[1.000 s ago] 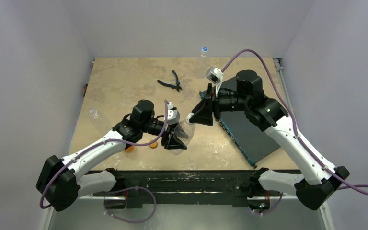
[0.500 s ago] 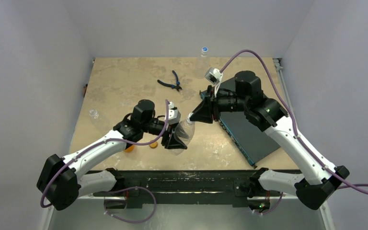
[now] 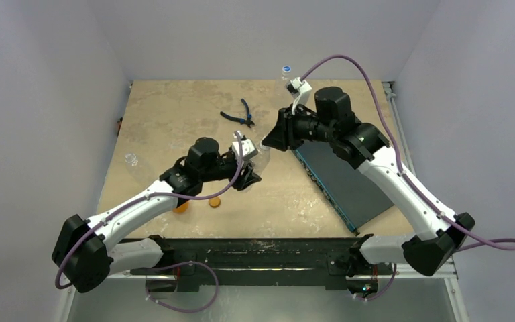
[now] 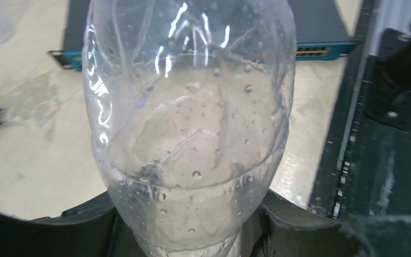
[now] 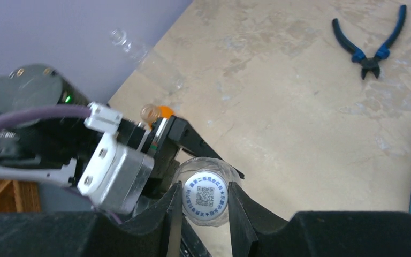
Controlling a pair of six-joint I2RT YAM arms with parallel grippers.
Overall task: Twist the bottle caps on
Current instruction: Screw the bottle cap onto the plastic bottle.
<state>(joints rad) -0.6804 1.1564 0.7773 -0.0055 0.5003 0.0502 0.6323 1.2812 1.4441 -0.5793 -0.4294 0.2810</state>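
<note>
clear bottle [image 4: 187, 134] is clamped in the left tool [image 3: 245, 174] so the right tool [image 5: 206, 215], gripping its cap [image 5: 206, 196], can twist.

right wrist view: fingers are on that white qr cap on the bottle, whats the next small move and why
Probably rotate the right gripper about the neck's axis to thread the cap on. Its jaws pinch the cap from both sides, the cap sits on the mouth of the clear bottle, and the left gripper clamps the bottle's body, so it should resist the turn.
</note>
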